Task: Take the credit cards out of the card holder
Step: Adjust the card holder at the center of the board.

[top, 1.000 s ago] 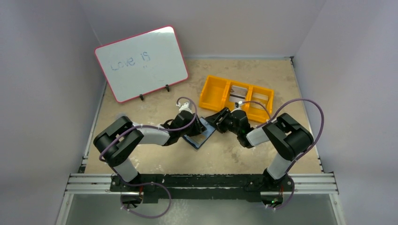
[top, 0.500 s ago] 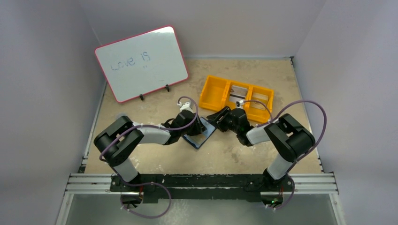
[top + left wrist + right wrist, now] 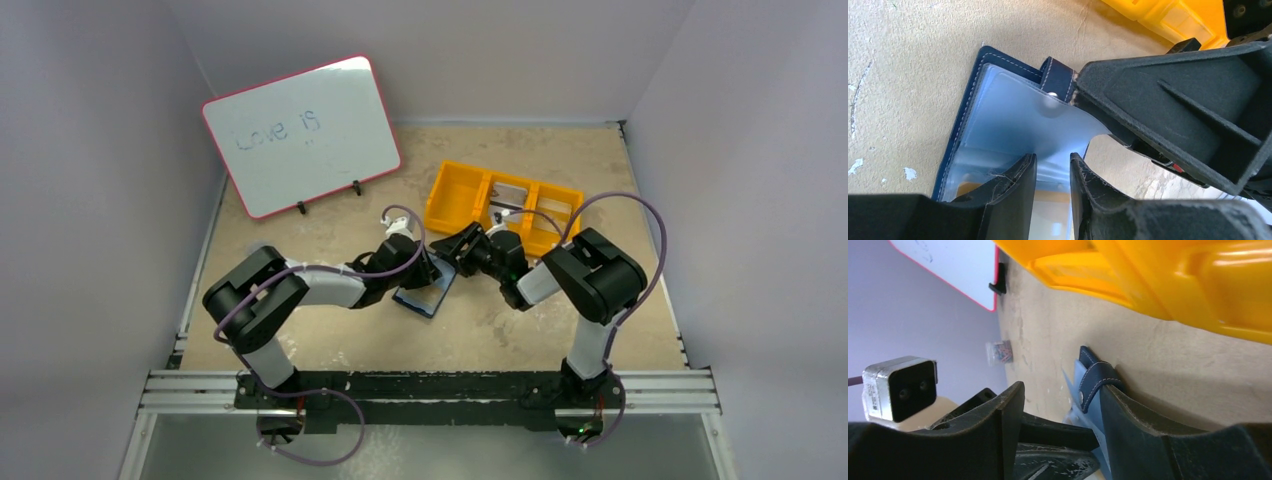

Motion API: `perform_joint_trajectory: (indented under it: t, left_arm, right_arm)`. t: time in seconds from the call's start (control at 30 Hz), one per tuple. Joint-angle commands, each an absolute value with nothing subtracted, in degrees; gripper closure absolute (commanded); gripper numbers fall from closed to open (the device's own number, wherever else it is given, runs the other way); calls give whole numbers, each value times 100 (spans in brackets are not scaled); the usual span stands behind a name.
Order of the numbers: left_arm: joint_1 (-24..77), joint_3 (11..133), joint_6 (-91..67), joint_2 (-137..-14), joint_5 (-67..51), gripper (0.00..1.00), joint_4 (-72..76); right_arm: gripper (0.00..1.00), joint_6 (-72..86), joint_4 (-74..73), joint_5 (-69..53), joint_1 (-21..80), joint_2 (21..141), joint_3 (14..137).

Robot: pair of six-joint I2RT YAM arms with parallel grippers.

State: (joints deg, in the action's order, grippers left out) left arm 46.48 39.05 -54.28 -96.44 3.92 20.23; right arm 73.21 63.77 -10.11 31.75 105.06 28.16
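**A:** Left gripper [image 3: 1052, 159], fingers drawn to a slit over the card holder [image 3: 998, 115], on its pale pocket. Pinching or just pressing, I can't tell.

**B:** Right gripper [image 3: 1060, 390] gapes wide, straddling the snap tab [image 3: 1095, 377].

**A:** Progress?

**B:** At 1 o'clock from the holder, 2 credit cards [image 3: 513, 190] lie in the orange tray [image 3: 441, 214]. Mostly done, I'd say; something yellow-edged may be left in the pocket.

Stitched leather-look card holder [image 3: 998, 132], frosted plastic pockets [image 3: 1018, 100], glossy plastic tray [image 3: 1168, 280]
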Motion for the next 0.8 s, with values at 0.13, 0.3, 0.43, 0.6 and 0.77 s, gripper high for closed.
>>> perform_joint_trajectory:
  t: [0.13,0.3,0.43,0.6,0.77]
  left_arm:
    - [4769,3876,-5172,-9871,561,70,1536]
    - [4851,3800,-5124,-9835,700,70,1386]
    - [4877,3716,-5110,-9778,777,71,1344]
    - [4877,3713,-5055,-9577,819,71,1340]
    - [4878,3768,-5019,-9154,846,66,1356]
  right_arm:
    - [40,7195,6857,-1123,3115,10273,3085]
    - [39,7176,6623,-886,3056,10117,3213]
    - [39,7190,6703,-875,2992,10076,3250]
    - [38,6262,5579,-489,2980,9365,3383]
    - [41,4799,4176,-275,2981,8441,3396]
